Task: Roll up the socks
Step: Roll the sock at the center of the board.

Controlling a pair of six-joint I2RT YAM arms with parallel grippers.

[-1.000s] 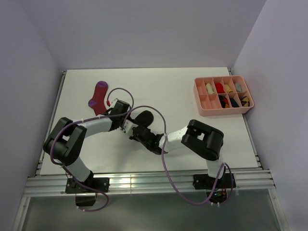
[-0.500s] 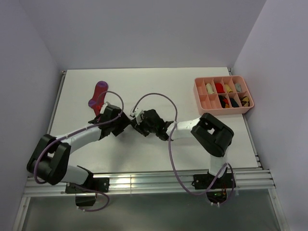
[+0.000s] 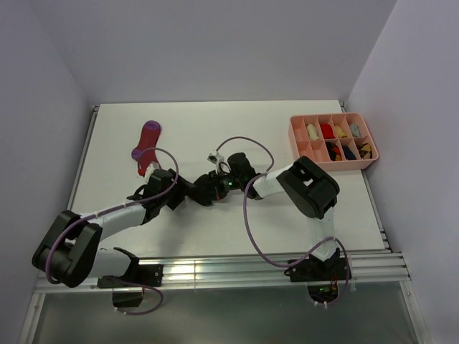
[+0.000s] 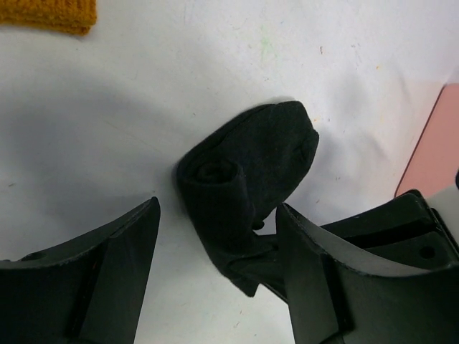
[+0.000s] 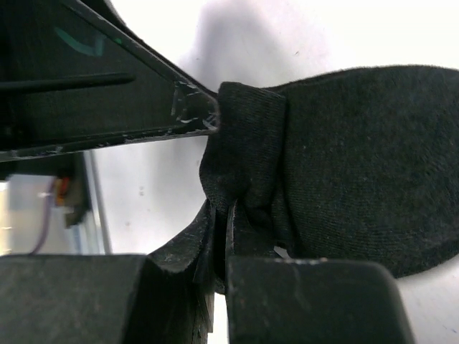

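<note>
The white counter (image 3: 215, 129) carries a pink compartment tray (image 3: 337, 166) at far right and the magenta sock (image 3: 148, 137) at far left. At its middle, the right gripper (image 5: 222, 236) pinches the partly rolled black ankle sock (image 4: 244, 179), and the left gripper (image 4: 215, 215) stands spread around it.

White table (image 3: 237, 129), boxed in by 3 plain lavender walls (image 3: 215, 50) at left, far, right; aluminium rails (image 3: 229, 271) along near edge.

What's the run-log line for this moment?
left gripper: open, straddling black sock | right gripper: shut on black sock | magenta sock: lying apart
</note>
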